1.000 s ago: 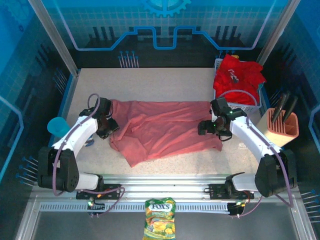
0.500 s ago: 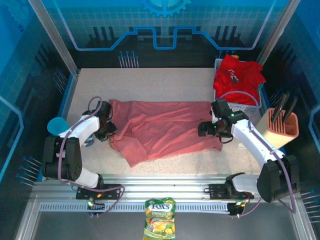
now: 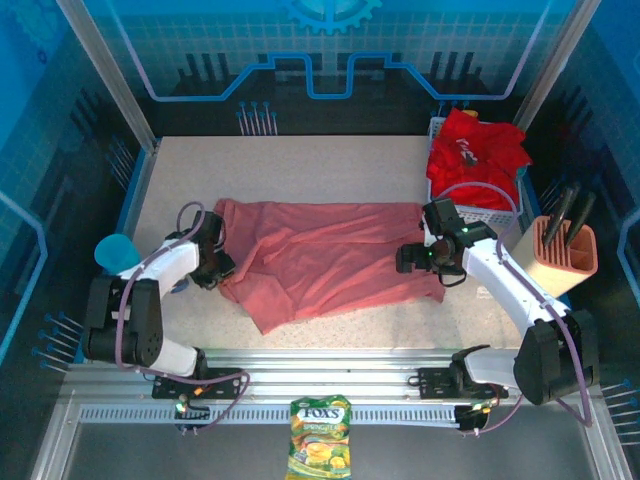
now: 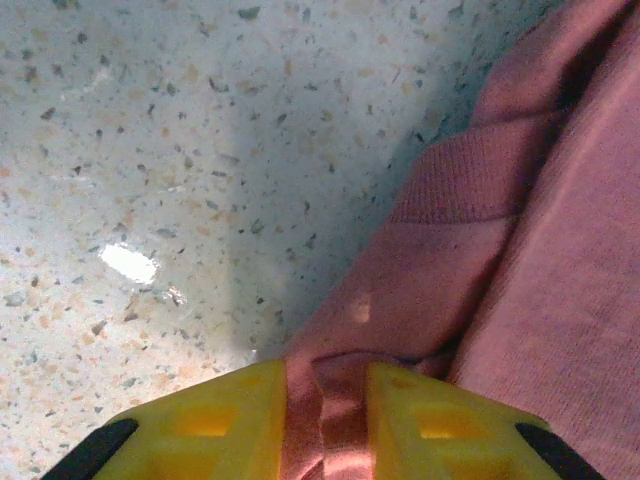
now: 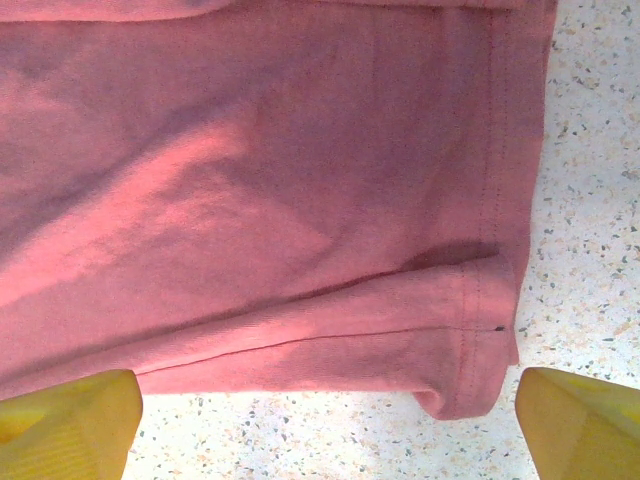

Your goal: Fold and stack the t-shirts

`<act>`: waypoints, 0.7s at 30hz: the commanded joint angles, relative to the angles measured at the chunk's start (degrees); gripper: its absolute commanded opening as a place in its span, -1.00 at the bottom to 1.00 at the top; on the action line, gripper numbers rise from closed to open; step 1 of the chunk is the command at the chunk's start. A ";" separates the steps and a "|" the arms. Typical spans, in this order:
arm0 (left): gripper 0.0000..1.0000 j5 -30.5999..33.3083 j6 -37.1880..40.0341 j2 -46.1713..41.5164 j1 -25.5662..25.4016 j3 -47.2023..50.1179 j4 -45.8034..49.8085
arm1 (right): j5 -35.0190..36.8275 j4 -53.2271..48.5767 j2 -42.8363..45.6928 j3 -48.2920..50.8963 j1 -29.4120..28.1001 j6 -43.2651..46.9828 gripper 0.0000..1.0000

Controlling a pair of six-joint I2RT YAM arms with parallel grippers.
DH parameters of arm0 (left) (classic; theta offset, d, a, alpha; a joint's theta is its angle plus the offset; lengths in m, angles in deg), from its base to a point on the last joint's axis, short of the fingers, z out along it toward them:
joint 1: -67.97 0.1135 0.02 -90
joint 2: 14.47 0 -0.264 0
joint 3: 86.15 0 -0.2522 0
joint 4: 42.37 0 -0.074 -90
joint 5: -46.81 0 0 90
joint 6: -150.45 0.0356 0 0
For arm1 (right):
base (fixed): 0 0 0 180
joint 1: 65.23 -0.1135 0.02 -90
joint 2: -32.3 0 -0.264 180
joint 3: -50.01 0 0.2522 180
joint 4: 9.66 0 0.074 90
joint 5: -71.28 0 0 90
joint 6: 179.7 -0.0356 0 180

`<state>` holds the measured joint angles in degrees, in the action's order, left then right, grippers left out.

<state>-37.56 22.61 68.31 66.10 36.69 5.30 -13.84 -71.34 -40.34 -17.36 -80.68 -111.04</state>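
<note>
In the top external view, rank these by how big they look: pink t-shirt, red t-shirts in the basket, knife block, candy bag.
1. pink t-shirt, by far the largest
2. red t-shirts
3. knife block and candy bag: they look much alike, too close to rank

Top camera overhead, looking down on whole table (image 3: 330,170); both wrist cameras close above salmon t-shirt (image 3: 330,255) edges.
</note>
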 commanded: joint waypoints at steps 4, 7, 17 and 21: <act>-0.69 -0.19 -1.21 -2.10 0.41 1.00 -0.60 | -1.11 -0.58 -0.36 -0.71 -0.58 0.34 0.93; -0.77 0.41 -0.83 -1.84 0.35 -0.14 -0.16 | -1.06 -0.73 -0.25 -0.77 -0.52 0.44 0.93; -1.00 2.35 0.84 -1.73 0.38 -3.26 2.01 | -0.06 -1.04 -0.21 -0.77 -0.55 0.23 0.94; -1.00 2.19 1.10 -4.83 0.29 -3.79 5.16 | 0.18 -0.98 -0.30 -0.67 -0.55 -0.17 0.93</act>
<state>-36.51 22.06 66.46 66.10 34.73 6.26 -14.25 -71.37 -40.43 -17.36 -80.68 -111.06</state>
